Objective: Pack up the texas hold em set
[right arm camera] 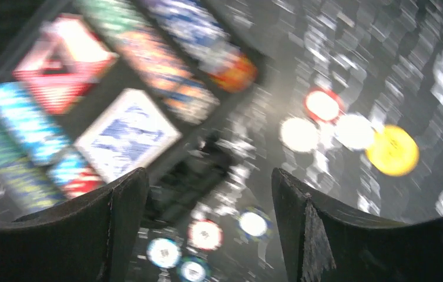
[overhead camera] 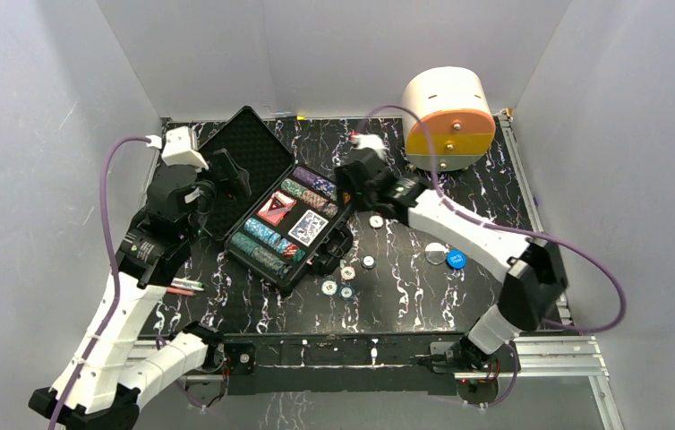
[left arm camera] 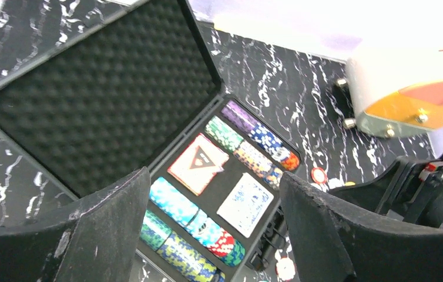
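The texas hold em set's black case (overhead camera: 237, 240) lies open mid-table, its foam-lined lid (left arm camera: 98, 94) tipped back to the left. Rows of coloured chips (left arm camera: 193, 217) flank a red deck (left arm camera: 198, 163) and a blue deck (left arm camera: 245, 204) in the tray. Several loose chips (overhead camera: 348, 273) lie on the table off the case's right side, blurred in the right wrist view (right arm camera: 205, 234). My left gripper (overhead camera: 231, 176) hangs open above the lid, nothing between its fingers (left arm camera: 113, 223). My right gripper (overhead camera: 348, 191) is open and empty over the case's right corner.
A white-and-orange rounded box (overhead camera: 448, 116) stands at the back right. Red and green pens (overhead camera: 186, 288) lie left of the case by the left arm. A white disc (overhead camera: 436, 253) and a blue disc (overhead camera: 457, 260) rest under the right forearm. Walls enclose the black marbled table (overhead camera: 405, 305).
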Tool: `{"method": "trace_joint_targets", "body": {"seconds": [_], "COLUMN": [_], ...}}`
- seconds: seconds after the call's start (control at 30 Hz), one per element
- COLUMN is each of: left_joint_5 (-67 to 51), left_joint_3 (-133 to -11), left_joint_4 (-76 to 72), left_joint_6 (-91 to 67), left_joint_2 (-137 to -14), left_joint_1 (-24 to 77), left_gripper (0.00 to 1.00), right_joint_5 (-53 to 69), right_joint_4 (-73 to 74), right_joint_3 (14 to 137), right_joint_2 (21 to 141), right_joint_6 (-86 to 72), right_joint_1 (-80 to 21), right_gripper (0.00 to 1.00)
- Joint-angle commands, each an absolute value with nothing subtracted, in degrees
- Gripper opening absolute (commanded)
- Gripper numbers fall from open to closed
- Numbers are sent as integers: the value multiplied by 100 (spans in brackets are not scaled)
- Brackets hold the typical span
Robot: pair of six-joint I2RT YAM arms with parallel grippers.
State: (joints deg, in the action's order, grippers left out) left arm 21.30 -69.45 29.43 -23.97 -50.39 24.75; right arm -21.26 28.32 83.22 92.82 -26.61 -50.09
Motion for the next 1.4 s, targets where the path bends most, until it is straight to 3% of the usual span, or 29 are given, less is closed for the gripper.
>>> {"method": "trace_joint_targets", "body": {"seconds": [0.0,0.13,0.33,0.57,0.7,1.1,1.37], "left_joint_5": [1389,1237,1234,1399,1412,1363,1446], "left_joint_3": [-6613,-6430,-6387,-6289,-6289,-6317,-6328], "left_joint_4": [2566,2357,2294,2304,2314,2272,2328], "left_joint_6": [-2454,-2577,-2621,-2720,-2768,-3015,-3028], "left_joint_2": [-4973,-5057,-5210,-5197,-5229,-5399,-5348], "left_joint_1": [2470,2470,2470,2470,2470,2470,2470], "left_gripper": [80,81,82,82,82,82,82], "right_joint_5": [-2876,-2564,-2417,-2262,-2163,-2581,-2373], "right_joint_4": [3651,3941,4318,4205,3682,2821,2717], "right_joint_3": [7123,6174,5495,4612,4224,4499,4627], "right_joint_2": [8273,7741,7626,7579,7575,8655,8931], "right_joint_6": [-3878,-4258,-5144,-6063,-6100,-4917,-4397], "right_joint_1": [-4105,-3297,-3066,-3014,-2837,-2238,-2148], "right_gripper": [84,83,70,83,86,85,71]}}
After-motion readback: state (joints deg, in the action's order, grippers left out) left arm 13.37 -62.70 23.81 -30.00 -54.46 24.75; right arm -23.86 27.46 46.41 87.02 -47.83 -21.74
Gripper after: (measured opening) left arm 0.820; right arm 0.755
